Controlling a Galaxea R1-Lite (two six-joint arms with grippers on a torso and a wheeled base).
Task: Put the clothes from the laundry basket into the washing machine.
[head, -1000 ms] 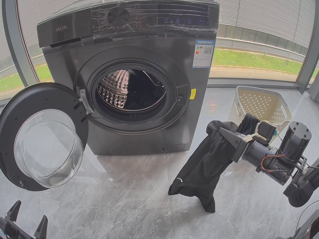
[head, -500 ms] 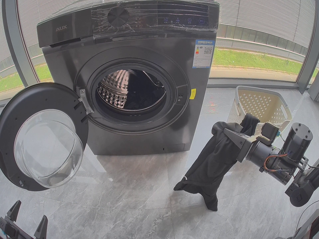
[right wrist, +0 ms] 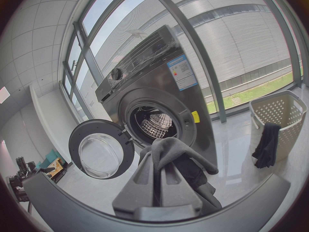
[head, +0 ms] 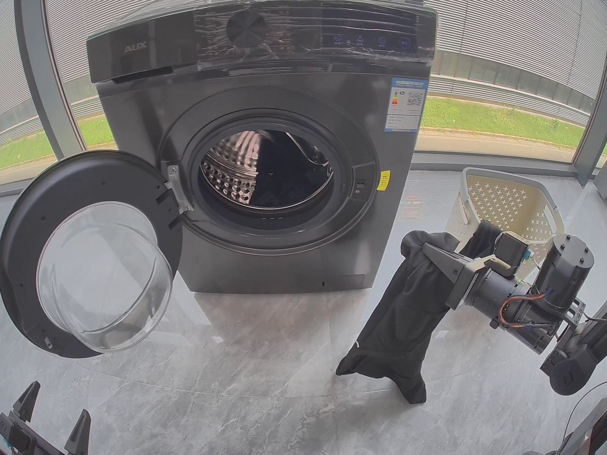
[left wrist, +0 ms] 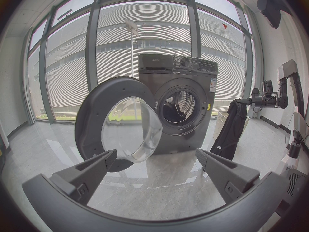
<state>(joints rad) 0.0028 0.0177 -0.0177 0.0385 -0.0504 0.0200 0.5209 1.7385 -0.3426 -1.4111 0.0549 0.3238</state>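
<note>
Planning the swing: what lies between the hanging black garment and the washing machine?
Nothing: in the head view, bare floor separates the black garment, held by the right gripper, from the washing machine; its door opens the other way.

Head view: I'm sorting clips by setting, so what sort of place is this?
Likely a laundry corner set up in a glass-walled building: a washing machine, door open, stands on a polished floor before tall windows, with a laundry basket beside it.
</note>
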